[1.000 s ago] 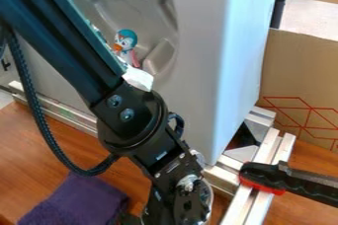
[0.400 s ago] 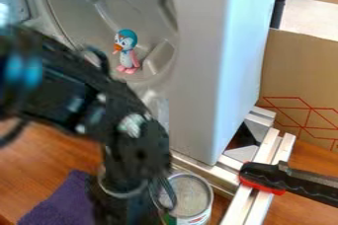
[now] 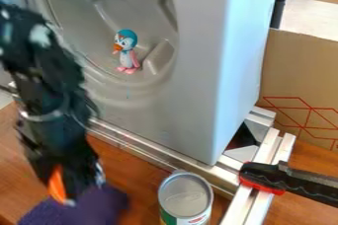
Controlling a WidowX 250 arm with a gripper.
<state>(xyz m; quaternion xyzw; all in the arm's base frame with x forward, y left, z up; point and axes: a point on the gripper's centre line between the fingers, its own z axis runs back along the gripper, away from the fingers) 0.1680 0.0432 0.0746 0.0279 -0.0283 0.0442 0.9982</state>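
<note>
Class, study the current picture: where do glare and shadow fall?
Camera view: a pale, bluish sheen runs down the right-hand side face of the tall grey cabinet; the silver round lid of the upright tin can catches light; the black jointed arm is mostly dark, with small pale highlights.

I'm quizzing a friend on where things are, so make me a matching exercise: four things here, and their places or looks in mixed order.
1. Penguin figure
2. Can
3. Cloth
4. Black-handled tool

A. Purple, at the gripper
B. Over the metal rails
C. In the grey hollow
D. Upright, with a round silvery top

Pairs: 1-C, 2-D, 3-A, 4-B
</note>
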